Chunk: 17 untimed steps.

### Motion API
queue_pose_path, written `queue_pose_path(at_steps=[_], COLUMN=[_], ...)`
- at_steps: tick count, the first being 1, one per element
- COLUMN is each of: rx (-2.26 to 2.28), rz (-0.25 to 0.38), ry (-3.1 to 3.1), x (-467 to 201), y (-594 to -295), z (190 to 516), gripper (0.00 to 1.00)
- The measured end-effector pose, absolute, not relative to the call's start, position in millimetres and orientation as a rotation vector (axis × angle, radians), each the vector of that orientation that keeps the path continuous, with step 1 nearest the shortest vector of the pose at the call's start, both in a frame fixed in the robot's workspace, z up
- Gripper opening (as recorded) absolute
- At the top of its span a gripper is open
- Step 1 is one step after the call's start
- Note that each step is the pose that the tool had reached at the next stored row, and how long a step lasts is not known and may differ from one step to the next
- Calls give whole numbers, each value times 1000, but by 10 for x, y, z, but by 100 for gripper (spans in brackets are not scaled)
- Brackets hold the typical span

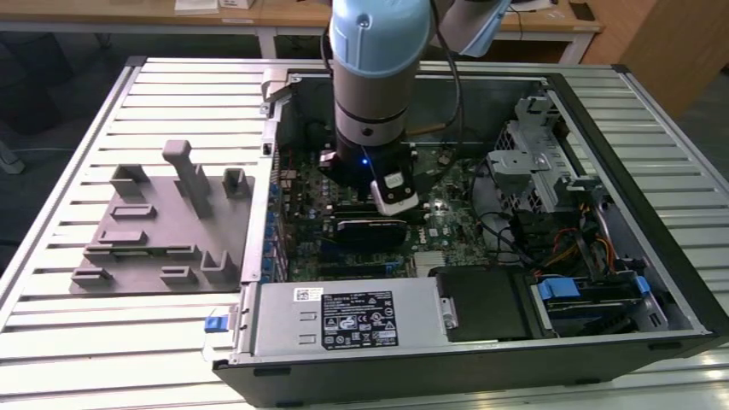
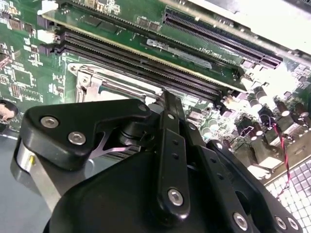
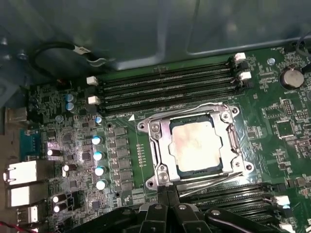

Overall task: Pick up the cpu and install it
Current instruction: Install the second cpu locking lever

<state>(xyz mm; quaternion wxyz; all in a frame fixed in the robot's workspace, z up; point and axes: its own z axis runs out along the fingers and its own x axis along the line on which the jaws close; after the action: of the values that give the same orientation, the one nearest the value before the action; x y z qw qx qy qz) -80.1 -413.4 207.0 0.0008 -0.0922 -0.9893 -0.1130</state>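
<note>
1. The gripper [image 3: 165,206] hangs empty just over the motherboard [image 3: 272,131], fingers pressed together.
2. The cpu [image 3: 197,145] sits in its socket frame [image 3: 160,145], near the fingertips.
3. The open computer case [image 1: 638,256] lies on a slatted metal table [image 1: 125,342]; wooden desks [image 1: 285,15] stand behind it.

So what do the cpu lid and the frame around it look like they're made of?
The cpu top looks like dull, matte metal with a pale, smeared or stained surface. The socket frame around it looks like bright bare steel: it shines and carries screw heads.
</note>
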Motion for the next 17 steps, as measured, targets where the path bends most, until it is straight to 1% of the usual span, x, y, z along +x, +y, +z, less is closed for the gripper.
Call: queue_pose_path(at_steps=[3,8,17], rx=[-288,-286,-285], rz=[-372,-440,-493], ry=[-3103,-3090,-3079], x=[-802,-811,-878], y=[-4172,-4205,-4252], z=[2054,2026,1955], gripper=[11,11,11])
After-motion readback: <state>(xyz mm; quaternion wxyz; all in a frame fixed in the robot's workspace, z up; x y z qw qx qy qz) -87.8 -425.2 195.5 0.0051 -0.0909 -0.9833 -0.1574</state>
